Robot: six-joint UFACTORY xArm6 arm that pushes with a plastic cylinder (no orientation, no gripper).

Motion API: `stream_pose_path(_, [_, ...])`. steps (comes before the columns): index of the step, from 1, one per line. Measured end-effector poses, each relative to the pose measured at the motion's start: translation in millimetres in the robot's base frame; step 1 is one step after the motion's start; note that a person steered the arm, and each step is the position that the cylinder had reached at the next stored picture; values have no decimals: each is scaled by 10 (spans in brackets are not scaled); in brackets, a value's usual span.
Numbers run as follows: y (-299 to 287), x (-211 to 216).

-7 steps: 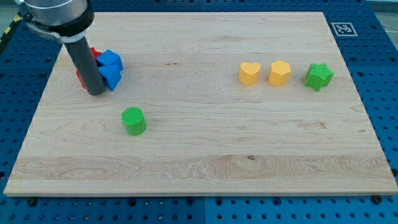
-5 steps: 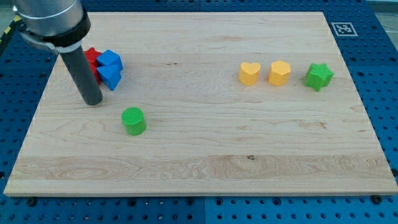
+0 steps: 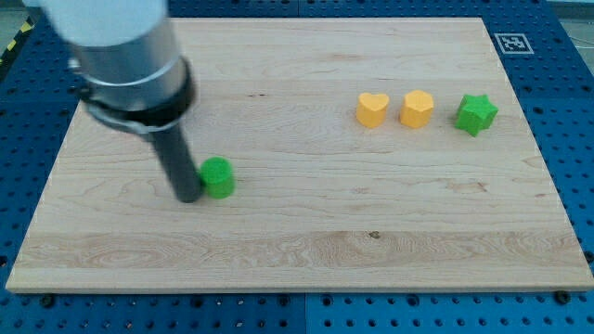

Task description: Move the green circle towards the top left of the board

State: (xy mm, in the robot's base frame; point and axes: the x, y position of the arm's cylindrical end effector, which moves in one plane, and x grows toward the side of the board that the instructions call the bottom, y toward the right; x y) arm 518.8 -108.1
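The green circle (image 3: 220, 177) lies on the wooden board (image 3: 306, 232), left of centre. My tip (image 3: 187, 196) stands right against its left side, touching or nearly touching it. The rod and the arm above it rise toward the view's top left and hide the red and blue blocks that lay there.
A yellow heart (image 3: 372, 109), a yellow block (image 3: 417, 109) and a green star (image 3: 475, 113) stand in a row at the view's right. A tag marker (image 3: 511, 42) sits at the board's top right corner.
My tip has moved down and to the right, from beside the blue blocks to the green circle's left side. The green circle has shifted a little to the right.
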Motion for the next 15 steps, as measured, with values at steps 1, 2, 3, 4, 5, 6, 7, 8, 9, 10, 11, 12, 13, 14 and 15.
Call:
stream_pose_path(1, [618, -265])
stream_pose_path(2, [951, -420])
stream_pose_path(3, [978, -176])
stream_pose_path(4, [1229, -101])
stream_pose_path(5, [1339, -452])
stream_pose_path(6, [1213, -956])
stream_pose_path(7, [1157, -1161])
stream_pose_path(8, [1157, -1098])
stream_pose_path(9, [959, -1364])
stream_pose_path(10, [437, -1744])
stream_pose_path(11, [147, -1835])
stream_pose_path(12, [356, -1742])
stream_pose_path(13, [753, -1642])
stream_pose_path(14, [866, -1802])
stream_pose_path(15, [457, -2078])
